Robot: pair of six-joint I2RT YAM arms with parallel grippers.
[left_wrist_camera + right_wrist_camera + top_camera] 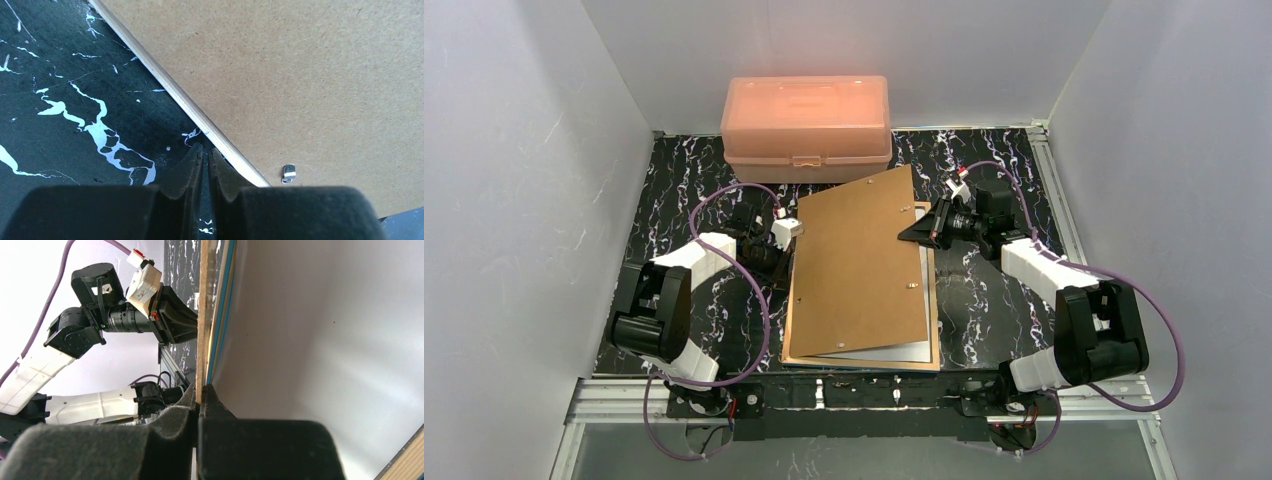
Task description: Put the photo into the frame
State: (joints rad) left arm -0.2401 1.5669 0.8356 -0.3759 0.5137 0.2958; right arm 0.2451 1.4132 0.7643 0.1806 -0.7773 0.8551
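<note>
1. Brown fibreboard fills the right claw (200, 392): it is clamped on the backing board (854, 270) at the edge lying over the frame's right side.
2. The left claw (205, 155) is pressed closed on nothing, its tips against the tan wooden left edge of the frame (200, 120), just beside a metal clip (289, 173).
3. The frame lies face down on the tabletop (984, 300). The board rests askew over it, not seated.
4. A white sheet (325, 340) shows inside the frame beneath the board. It may be the photo's back, but I cannot tell; no balloon print is in view.
5. My judgement is that the back is opened. Squaring the board, lowering it and fastening the clips are left.
6. Beyond the frame's far edge, the board's corner comes near the pink box (806, 125), so swing room is tight there. Right of the frame the tabletop is bare.
</note>
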